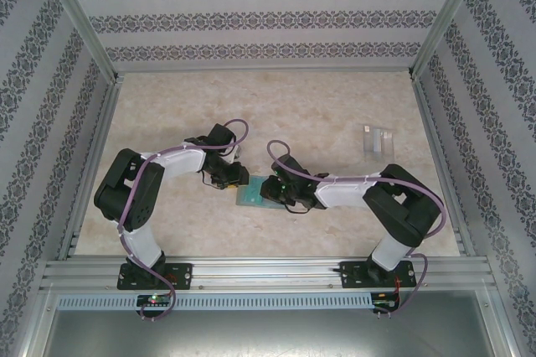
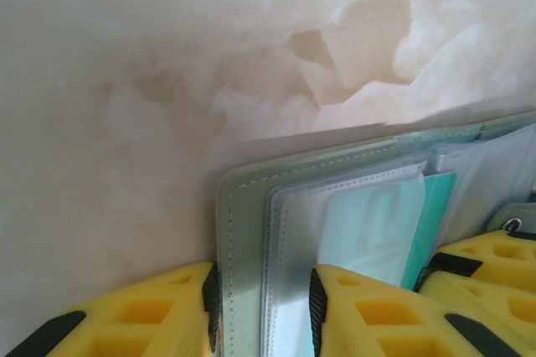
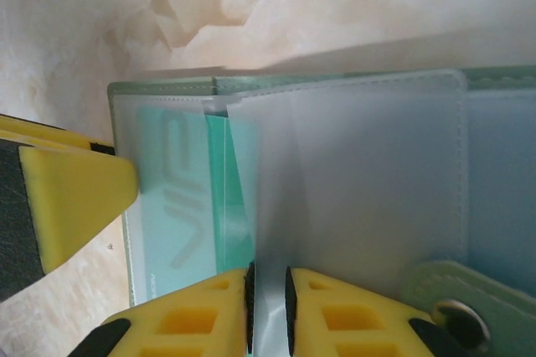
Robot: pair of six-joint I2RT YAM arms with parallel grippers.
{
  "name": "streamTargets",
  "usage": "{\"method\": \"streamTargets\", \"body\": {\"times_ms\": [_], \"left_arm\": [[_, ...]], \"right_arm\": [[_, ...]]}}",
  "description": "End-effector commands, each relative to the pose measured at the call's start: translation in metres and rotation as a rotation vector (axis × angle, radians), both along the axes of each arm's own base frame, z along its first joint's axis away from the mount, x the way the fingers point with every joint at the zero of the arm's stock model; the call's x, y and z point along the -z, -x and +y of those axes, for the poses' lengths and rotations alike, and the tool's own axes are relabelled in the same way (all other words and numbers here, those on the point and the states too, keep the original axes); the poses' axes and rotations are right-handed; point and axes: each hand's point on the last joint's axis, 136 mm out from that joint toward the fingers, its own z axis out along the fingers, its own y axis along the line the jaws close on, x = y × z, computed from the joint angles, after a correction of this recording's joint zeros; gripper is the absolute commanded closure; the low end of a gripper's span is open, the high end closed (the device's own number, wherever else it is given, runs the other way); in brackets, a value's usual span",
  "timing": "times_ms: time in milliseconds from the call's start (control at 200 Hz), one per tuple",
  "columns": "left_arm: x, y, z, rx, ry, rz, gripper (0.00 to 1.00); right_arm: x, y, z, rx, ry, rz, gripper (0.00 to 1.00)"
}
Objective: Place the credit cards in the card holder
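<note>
Table point(image 1: 293, 97): beige marbled top, spreading beneath and beyond the left gripper point(image 2: 261, 275) and right gripper point(image 3: 268, 273).
Walls point(image 1: 251, 22): grey-and-white paper with patterned stripes, far behind and to either side of both grippers.
Metal posts point(image 1: 81, 18): silver, slanting at the back corners.
Rail point(image 1: 268, 273): ribbed aluminium, on the near side of both grippers.

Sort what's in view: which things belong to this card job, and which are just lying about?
Job: card holder; credit cards; teal card in its sleeve; left tool; right tool.
Just there: tabletop; patterned walls.
</note>
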Motion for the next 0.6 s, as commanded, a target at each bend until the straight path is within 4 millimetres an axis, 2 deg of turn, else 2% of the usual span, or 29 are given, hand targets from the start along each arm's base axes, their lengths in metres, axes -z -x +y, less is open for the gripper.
{"method": "streamTargets", "body": {"times_ms": [0,145,355,450,595], "left_arm": [[0.004,0.015,-0.01,0.026,0.048,0.057,0.65],[0.004,0.015,-0.012,0.022,0.06,0.061,0.66],[0.002,0.015,-0.014,0.025,0.074,0.06,0.67],[0.001,0.014,-0.015,0.026,0.079,0.057,0.67],[0.003,0.016,-0.015,0.023,0.086,0.064,0.67]], "right_arm": [[0.005,0.004,0.007,-0.036,0.012,0.017,0.79],[0.002,0.001,0.01,-0.044,0.01,0.014,0.82],[-0.003,-0.003,0.023,-0.078,-0.023,0.011,0.84],[-0.002,-0.004,0.029,-0.086,-0.032,0.015,0.88],[0.0,-0.005,0.035,-0.082,-0.055,0.031,0.87]]}}
